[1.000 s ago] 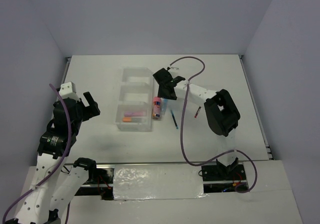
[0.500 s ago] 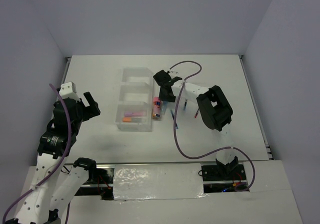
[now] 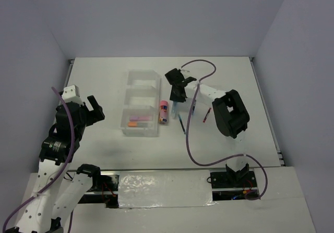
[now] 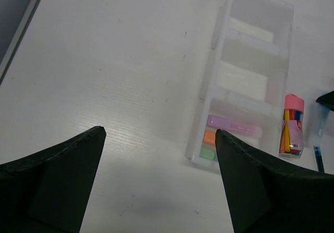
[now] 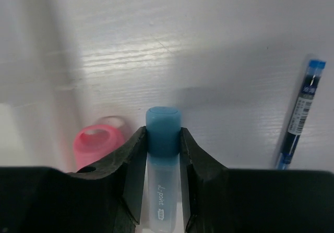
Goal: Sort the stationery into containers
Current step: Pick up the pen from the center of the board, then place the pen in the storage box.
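Note:
My right gripper (image 5: 163, 133) is shut on a blue highlighter (image 5: 163, 122), blue cap pointing to the far side of the table, just right of the translucent three-compartment tray (image 3: 141, 82). From above, the right gripper (image 3: 176, 93) holds the highlighter (image 3: 174, 108) beside a pink-capped tube (image 3: 164, 111). A thin blue pen (image 3: 181, 123) and a red pen (image 3: 206, 115) lie on the table to the right. The tray's near compartment holds pink (image 4: 229, 123), orange (image 4: 210, 137) and green (image 4: 207, 152) highlighters. My left gripper (image 4: 159, 131) hangs open and empty left of the tray.
The tray's middle and far compartments (image 4: 250, 82) look empty. White walls enclose the table on three sides. The right arm's purple cable (image 3: 190, 134) loops across the table in front of the pens. The left arm (image 3: 68, 129) stands at the near left.
The right gripper's jaws have closed onto the blue highlighter and the wrist has shifted slightly right. The left arm has not moved.

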